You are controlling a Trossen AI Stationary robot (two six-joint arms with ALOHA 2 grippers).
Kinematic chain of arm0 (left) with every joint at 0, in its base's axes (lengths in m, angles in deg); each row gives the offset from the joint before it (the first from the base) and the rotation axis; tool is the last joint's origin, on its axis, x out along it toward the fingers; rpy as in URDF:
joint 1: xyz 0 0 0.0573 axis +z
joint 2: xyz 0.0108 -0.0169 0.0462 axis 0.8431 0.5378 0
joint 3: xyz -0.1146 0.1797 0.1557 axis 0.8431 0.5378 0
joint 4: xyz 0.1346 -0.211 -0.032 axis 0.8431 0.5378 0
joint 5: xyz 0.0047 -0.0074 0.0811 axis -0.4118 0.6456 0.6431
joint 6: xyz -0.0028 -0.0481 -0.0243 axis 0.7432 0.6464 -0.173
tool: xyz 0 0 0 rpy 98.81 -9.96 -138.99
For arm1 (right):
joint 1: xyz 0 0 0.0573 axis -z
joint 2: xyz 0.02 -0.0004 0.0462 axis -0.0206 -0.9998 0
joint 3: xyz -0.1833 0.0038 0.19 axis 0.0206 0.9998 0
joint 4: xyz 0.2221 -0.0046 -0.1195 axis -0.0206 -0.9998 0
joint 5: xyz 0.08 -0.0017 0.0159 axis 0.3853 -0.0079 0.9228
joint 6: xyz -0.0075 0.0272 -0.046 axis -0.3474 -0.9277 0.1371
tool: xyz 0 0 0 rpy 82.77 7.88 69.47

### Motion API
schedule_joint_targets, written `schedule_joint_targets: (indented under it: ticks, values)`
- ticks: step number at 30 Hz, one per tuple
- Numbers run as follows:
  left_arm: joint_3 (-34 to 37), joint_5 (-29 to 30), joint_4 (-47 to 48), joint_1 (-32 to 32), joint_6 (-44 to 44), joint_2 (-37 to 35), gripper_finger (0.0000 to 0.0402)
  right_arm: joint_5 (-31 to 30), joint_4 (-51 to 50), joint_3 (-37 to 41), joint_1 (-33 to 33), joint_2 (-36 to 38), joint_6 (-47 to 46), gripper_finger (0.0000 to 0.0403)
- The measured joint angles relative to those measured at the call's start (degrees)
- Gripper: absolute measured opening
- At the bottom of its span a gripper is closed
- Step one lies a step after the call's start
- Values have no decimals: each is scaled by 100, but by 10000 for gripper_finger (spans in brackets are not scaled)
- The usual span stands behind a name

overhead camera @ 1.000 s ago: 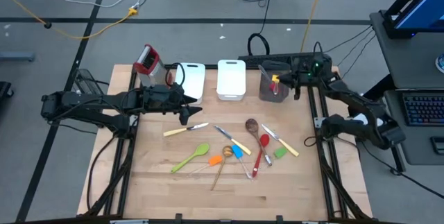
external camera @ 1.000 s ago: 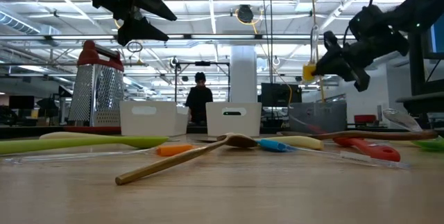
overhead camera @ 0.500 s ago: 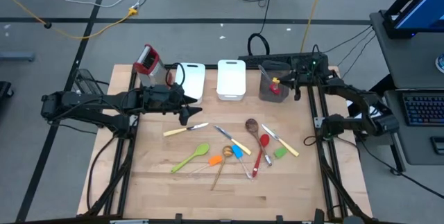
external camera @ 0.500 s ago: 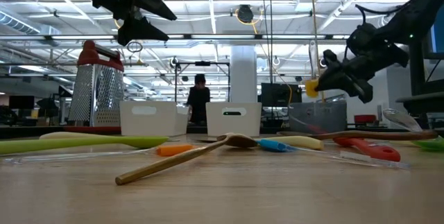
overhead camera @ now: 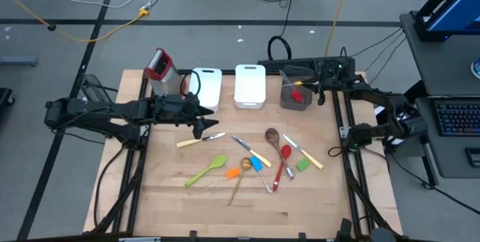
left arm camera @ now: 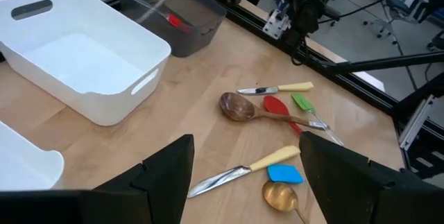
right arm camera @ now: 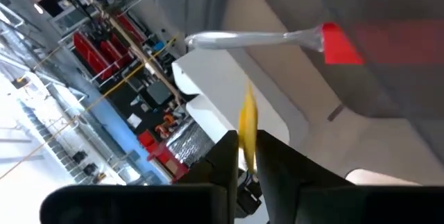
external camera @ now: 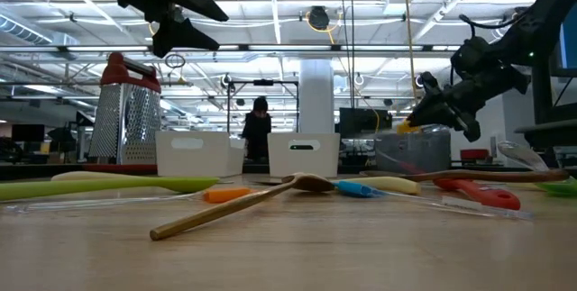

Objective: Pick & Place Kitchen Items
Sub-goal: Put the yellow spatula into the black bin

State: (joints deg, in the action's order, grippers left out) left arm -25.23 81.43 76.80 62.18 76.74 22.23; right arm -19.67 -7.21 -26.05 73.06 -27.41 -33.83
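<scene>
A yellow-headed utensil (right arm camera: 248, 123) is pinched between the right gripper (right arm camera: 243, 156) fingers over the grey cup (overhead camera: 295, 97), where a red-tipped one already lies. Most utensils are left on the wooden table (overhead camera: 180, 189); the left gripper (left arm camera: 244, 168) hangs open above.

Wooden table (overhead camera: 172, 197): two white bins (overhead camera: 250, 85), grey cup (overhead camera: 295, 97), grater (overhead camera: 158, 66), scattered utensils (overhead camera: 251, 159) mid-table.

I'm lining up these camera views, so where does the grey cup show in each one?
High: grey cup, far edge, right of the white bins.
Low, right of centre, behind the utensils.
Left wrist, beyond a white bin.
Right wrist, close up.
Shared landmark: the red piece inside it.
</scene>
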Motion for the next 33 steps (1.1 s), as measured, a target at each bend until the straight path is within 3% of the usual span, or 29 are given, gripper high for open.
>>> schedule_joint_targets:
  ticks: [15,22,33]
  values:
    - [0,4,0,-155,37,1,267,-192,-20,1,0,-54,328,42]
    - [0,0,0,-157,61,0,267,-309,17,-1,-2,-54,725,11]
    - [0,-2,0,-153,107,2,267,-279,801,1,-2,167,506,5]
